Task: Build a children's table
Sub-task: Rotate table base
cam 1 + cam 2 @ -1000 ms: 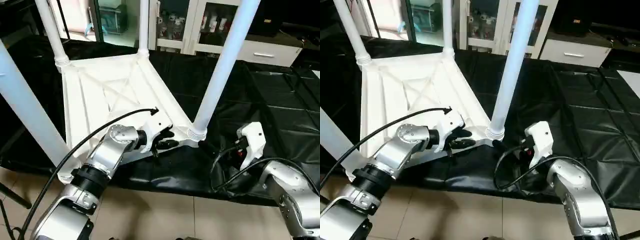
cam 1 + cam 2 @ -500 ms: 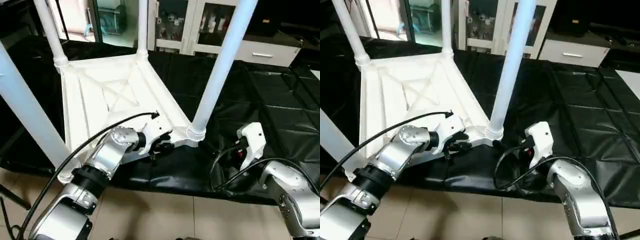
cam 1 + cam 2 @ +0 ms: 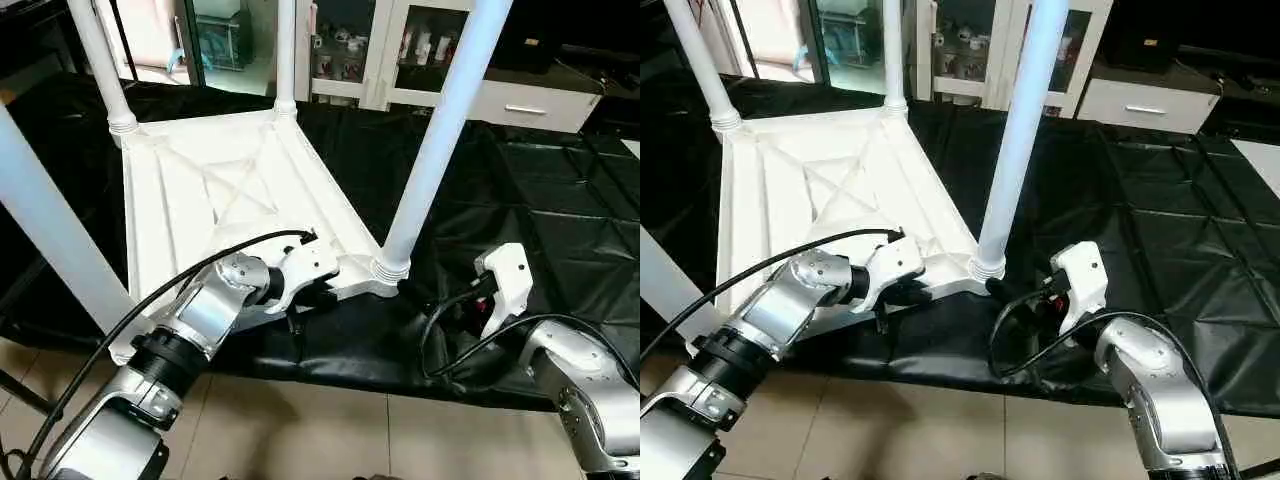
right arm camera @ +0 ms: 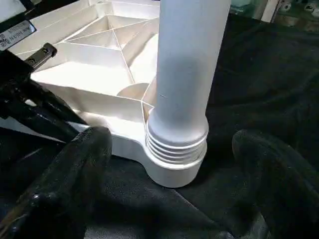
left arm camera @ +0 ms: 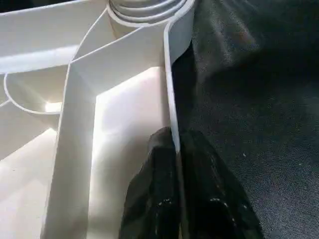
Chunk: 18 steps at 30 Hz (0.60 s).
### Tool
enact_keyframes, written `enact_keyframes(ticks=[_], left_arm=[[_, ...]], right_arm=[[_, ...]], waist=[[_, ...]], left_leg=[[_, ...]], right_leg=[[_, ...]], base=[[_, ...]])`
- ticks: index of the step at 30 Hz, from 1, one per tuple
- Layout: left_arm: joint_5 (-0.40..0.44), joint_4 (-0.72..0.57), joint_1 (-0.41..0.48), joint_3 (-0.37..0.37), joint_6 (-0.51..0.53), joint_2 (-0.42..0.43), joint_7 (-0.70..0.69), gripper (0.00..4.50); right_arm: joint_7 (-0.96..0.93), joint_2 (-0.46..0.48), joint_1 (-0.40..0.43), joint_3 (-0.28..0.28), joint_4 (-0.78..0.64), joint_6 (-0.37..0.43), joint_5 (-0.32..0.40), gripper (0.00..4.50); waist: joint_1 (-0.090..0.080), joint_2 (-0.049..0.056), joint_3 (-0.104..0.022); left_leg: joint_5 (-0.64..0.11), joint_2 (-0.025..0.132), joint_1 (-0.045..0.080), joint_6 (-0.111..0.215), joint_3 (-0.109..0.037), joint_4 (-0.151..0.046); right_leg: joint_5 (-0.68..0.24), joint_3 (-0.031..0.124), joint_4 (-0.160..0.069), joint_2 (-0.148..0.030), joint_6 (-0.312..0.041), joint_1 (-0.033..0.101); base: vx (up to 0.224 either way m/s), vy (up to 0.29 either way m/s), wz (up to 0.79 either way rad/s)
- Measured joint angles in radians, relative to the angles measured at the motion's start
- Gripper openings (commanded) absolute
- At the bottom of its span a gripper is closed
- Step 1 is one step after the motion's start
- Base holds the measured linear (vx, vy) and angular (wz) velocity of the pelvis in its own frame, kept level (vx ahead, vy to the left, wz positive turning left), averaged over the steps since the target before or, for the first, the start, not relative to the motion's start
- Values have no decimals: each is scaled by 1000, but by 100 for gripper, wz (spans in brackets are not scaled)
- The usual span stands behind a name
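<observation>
The children's table lies upside down on the black sheet, its X-ribbed white top (image 3: pixel 210 190) facing up. Four white legs stand in the corner sockets, and the near right leg (image 3: pixel 435 140) rises beside my right arm. My left gripper (image 3: pixel 300 293) is at the top's near edge, just left of that leg's socket. In the left wrist view its black fingers (image 5: pixel 154 169) are shut on the thin raised rim (image 5: pixel 168 89), one on each side. My right gripper (image 4: pixel 174 199) hovers open above the sheet in front of the leg's ribbed base (image 4: pixel 177 144), touching nothing.
The black-sheeted work table (image 3: pixel 540 200) stretches to the right and back. White cabinets with glass doors (image 3: pixel 400 45) stand behind it. Tiled floor (image 3: pixel 330 430) lies below the near edge. A black cable (image 3: pixel 150 300) loops over my left forearm.
My left gripper has closed from partly open onto the top's rim and shifted slightly left along the near edge. The right arm has stayed where it was.
</observation>
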Motion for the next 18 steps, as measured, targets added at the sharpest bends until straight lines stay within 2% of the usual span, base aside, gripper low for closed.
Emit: enact_keyframes(ticks=[10,14,18], left_arm=[[-2,20,1,11,-21,-1,8,2],[-15,-38,52,11,-80,46,-40,2],[-31,-78,102,12,-167,102,-102,2]], right_arm=[[-6,11,-1,-11,0,0,8,422],[-11,29,-8,-44,0,6,53,422],[51,1,-4,-47,4,3,73,422]], waist=[[-3,1,0],[-2,8,-5],[1,17,-10]], left_leg=[[0,0,0,0,0,-1],[0,0,0,0,0,-4],[0,0,0,0,0,-6]], right_leg=[[0,-1,-2,0,1,-1],[0,0,-2,0,1,-1],[-2,0,-2,0,3,-1]], base=[[0,0,0],[0,0,0],[0,0,0]])
